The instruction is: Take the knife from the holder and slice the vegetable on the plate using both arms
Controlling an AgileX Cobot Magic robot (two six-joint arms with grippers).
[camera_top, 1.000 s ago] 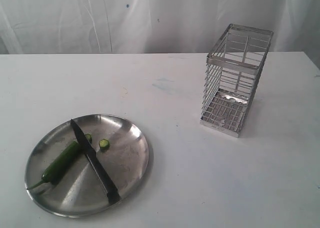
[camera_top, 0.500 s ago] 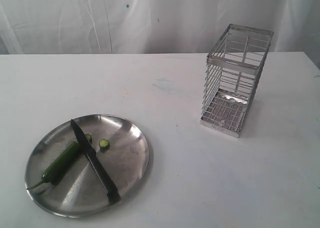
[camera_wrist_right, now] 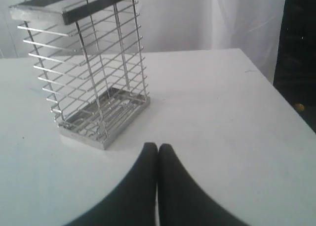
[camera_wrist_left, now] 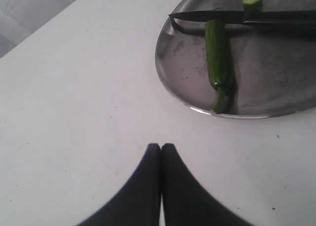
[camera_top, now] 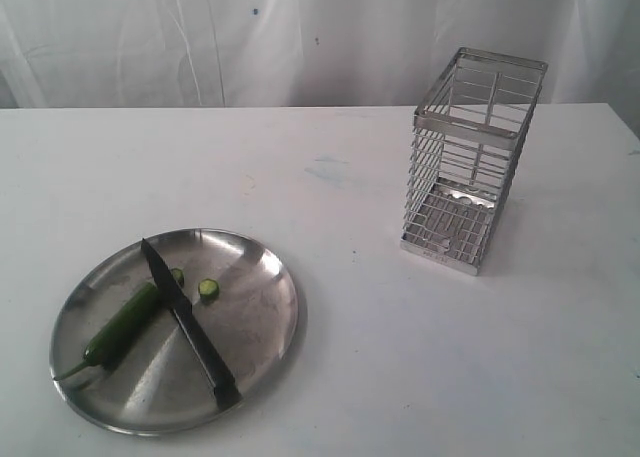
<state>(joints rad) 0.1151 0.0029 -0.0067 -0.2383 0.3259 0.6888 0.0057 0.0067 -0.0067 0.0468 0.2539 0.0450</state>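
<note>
**Both pincers shut, knife lying on the plate**

We see two black pincers. The left pincer (camera_wrist_left: 161,147) has its smooth, curved tips pressed together and holds nothing. The right pincer (camera_wrist_right: 158,147) is pressed together the same way and holds nothing too. Both hang over a flat white table (camera_top: 400,357).

Ahead of the left pincer, near but not touching it, lies one round plate (camera_top: 255,322). It is shallow, dull silver metal with scuff marks. On it we count one knife (camera_top: 185,322), thin, with a dark pointed blade and a black handle. The knife lies flat, across the blunt end of one pepper (camera_top: 125,324). The pepper is long, thin, green and shiny, and its curled stem points toward the left pincer. One small round slice (camera_top: 208,290) lies past the blade. One more green bit (camera_top: 177,276) peeks out at the blade, and we cannot tell if it is cut free.

Ahead of the right pincer, close but apart, stands one holder (camera_wrist_right: 84,63). It is a tall box of thin silver wires with a flat metal rim and a mesh floor, and it stands upright.

Behind the table hangs a white cloth (camera_top: 300,37) with soft folds.
</note>
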